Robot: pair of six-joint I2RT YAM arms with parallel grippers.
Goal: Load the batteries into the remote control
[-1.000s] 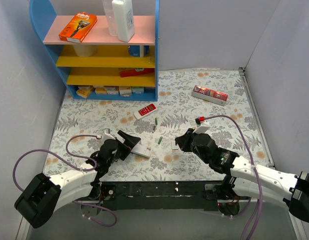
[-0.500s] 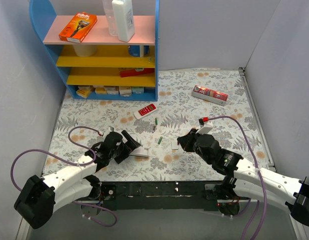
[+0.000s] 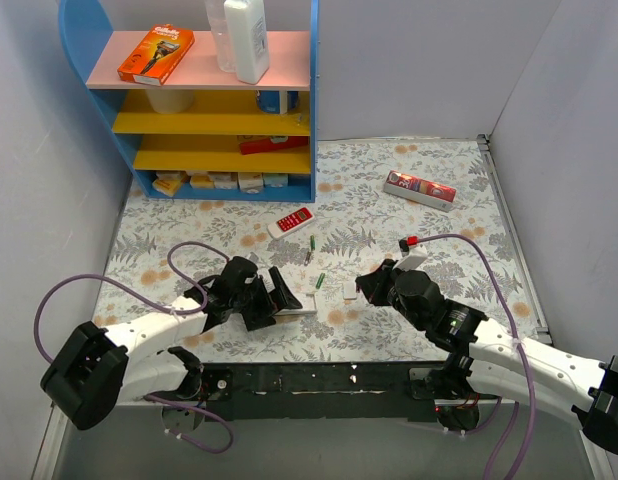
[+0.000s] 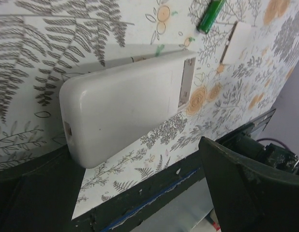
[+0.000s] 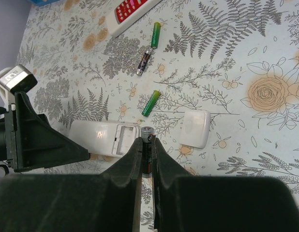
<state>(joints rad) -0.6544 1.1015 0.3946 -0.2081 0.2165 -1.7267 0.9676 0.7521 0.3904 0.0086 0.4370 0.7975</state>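
Straddling the remote control with the left tool, jaws spread wide, after nudging it rightward; pinching one of the batteries in the closed right tool, well above and to the right of the bared compartment, readying insertion.

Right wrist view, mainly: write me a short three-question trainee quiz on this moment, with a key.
1. True or false: the remote control lies back up with its battery compartment uncovered.
2. What is pinched in the right gripper? A) the battery cover B) a battery C) the red remote
3. How many green batteries lie loose on the table?
Key: 1 true; 2 B; 3 two.
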